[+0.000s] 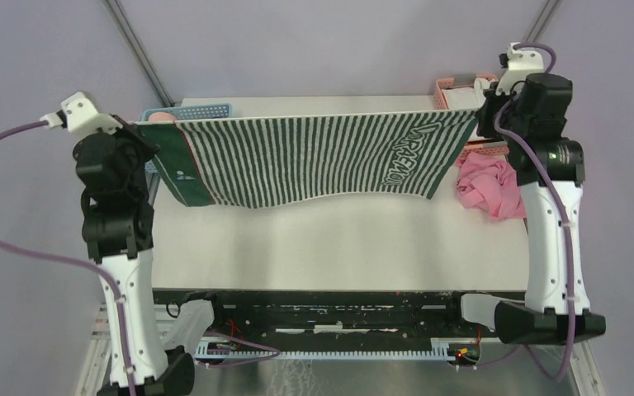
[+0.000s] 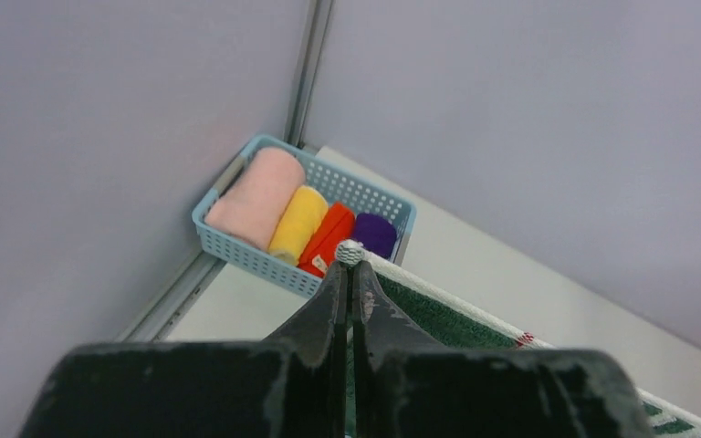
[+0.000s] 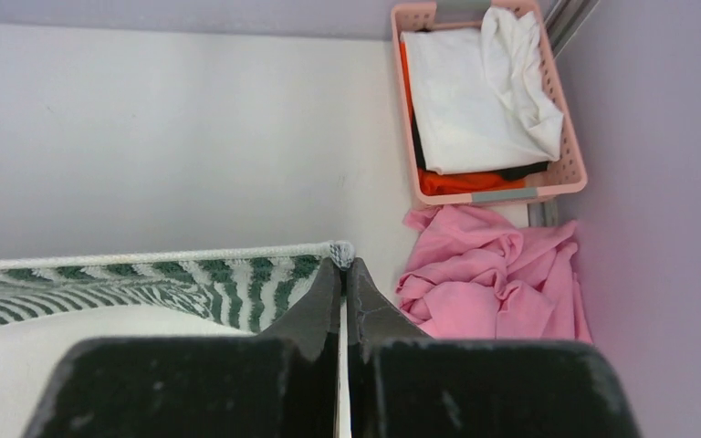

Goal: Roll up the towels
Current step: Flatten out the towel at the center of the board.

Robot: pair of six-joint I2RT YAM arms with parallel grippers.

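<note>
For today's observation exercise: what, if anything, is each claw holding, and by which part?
Both hold the striped towel: the left claw pinches one top corner, the right claw the other, so it hangs stretched between them.

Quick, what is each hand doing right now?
Left hand: closed on a corner of the striped towel.
Right hand: closed on the towel's other corner.
</note>
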